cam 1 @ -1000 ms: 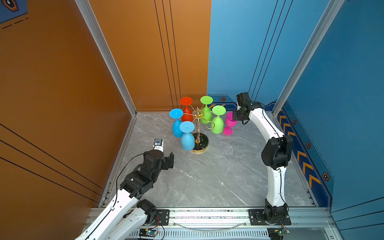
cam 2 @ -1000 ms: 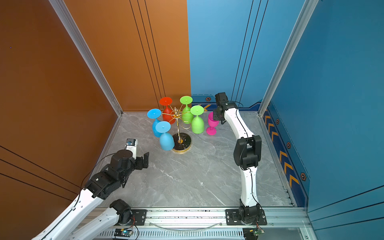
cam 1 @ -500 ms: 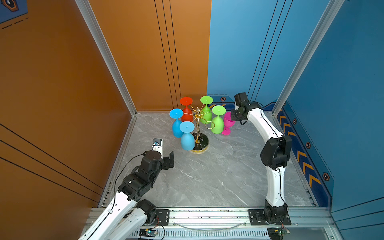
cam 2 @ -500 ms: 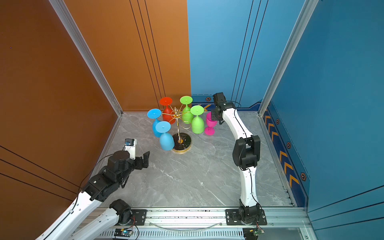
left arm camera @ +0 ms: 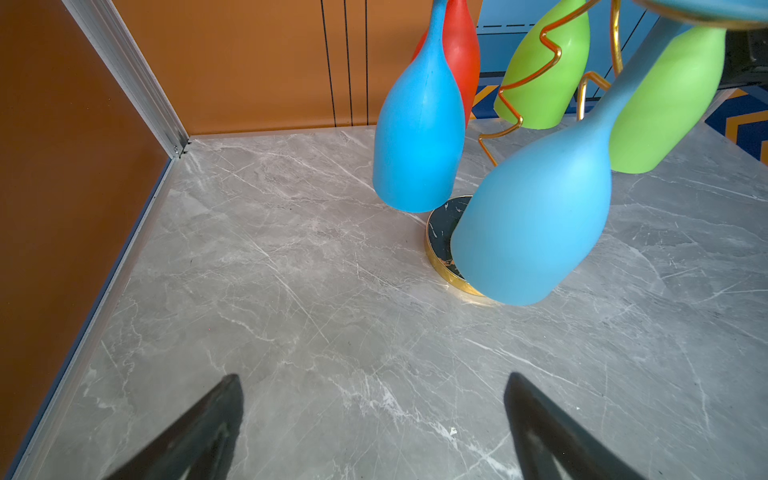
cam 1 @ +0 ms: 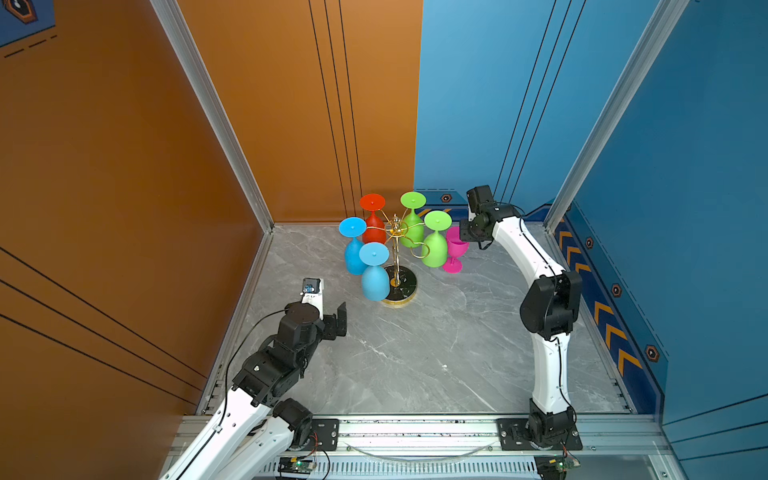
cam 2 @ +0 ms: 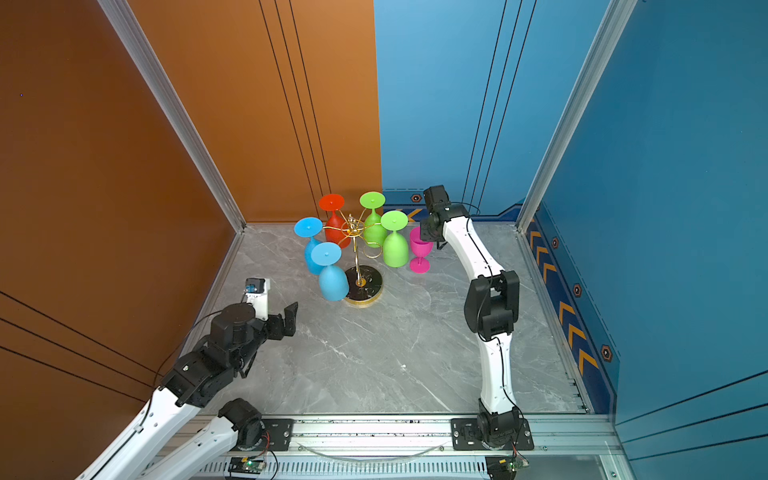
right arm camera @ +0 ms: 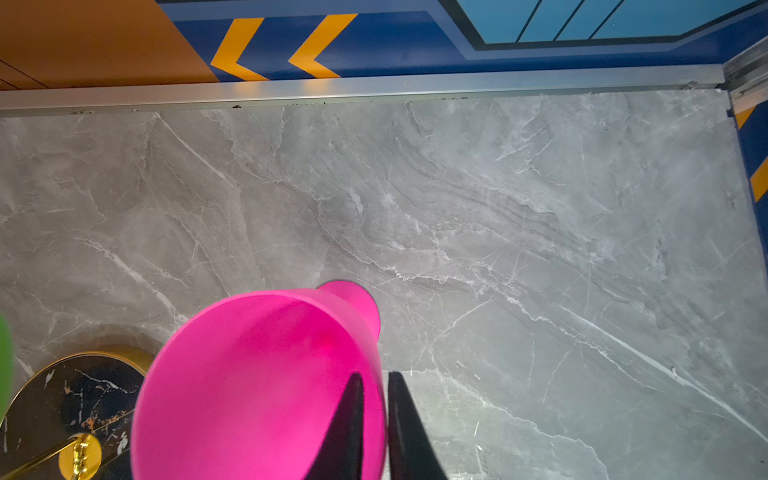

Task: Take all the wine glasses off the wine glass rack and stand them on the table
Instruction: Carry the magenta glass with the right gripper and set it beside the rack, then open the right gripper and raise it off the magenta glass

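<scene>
Pink wine glass (cam 1: 456, 246) is seen off the wine glass rack (cam 1: 405, 286), set upright on the grey bench (cam 1: 415, 353) near the rack's round base. Its rim is straddled by the right hand (right arm camera: 375, 374), one finger inside the bowl and one outside, the jaws almost together, but whether the wall is pressed cannot be told. The left hand (left arm camera: 374, 376) is held wide open and empty above the bench, near a blue glass (left arm camera: 536, 224) hung upside down on the rack.
</scene>
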Available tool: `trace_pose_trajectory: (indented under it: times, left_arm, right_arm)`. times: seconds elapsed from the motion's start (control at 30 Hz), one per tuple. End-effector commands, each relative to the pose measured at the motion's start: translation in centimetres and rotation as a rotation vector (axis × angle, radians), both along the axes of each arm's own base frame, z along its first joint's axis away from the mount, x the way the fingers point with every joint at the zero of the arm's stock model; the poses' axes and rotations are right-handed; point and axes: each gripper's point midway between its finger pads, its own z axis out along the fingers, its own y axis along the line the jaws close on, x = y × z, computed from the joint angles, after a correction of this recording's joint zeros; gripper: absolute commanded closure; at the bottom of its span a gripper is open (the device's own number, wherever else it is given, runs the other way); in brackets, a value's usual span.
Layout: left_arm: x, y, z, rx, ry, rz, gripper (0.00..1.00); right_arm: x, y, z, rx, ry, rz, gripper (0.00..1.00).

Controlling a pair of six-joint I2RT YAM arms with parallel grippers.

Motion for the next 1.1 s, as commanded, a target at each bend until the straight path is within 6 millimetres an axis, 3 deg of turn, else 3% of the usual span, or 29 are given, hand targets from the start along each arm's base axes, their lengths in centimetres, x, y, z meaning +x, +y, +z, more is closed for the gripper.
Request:
trace_pose_trajectory:
  times: [0.0, 0.2, 0.57, 0.77, 1.0, 1.07]
  left_arm:
    - [0.0, 0.1, -0.4, -0.014, 0.002, 0.006, 0.02]
    - [0.0, 0.1, -0.4, -0.013, 0.004, 0.005, 0.02]
    - [0.0, -0.1, -0.5, -0.018, 0.01, -0.002, 0.02]
    - [0.0, -0.2, -0.6, -0.019, 0.012, -0.005, 0.02]
    - [0.1, -0.4, -0.7, -0.021, 0.018, -0.011, 0.02]
    - [0.2, -0.4, -0.8, -0.02, 0.023, -0.012, 0.02]
  right_arm:
    - [0.3, 0.9, 0.3, 0.027, -0.009, 0.006, 0.83]
    - [-0.3, 0.4, 2.4, 0.016, -0.044, 0.003, 0.67]
    - [-3.1, -0.2, 9.3, 0.038, -0.158, 0.023, 0.37]
    - [-5.6, 1.9, 11.9, 0.23, -0.184, 0.092, 0.28]
    - [-8.5, 4.1, 16.4, 0.528, -0.281, 0.151, 0.25]
    - [-9.2, 4.2, 16.4, 0.573, -0.285, 0.146, 0.26]
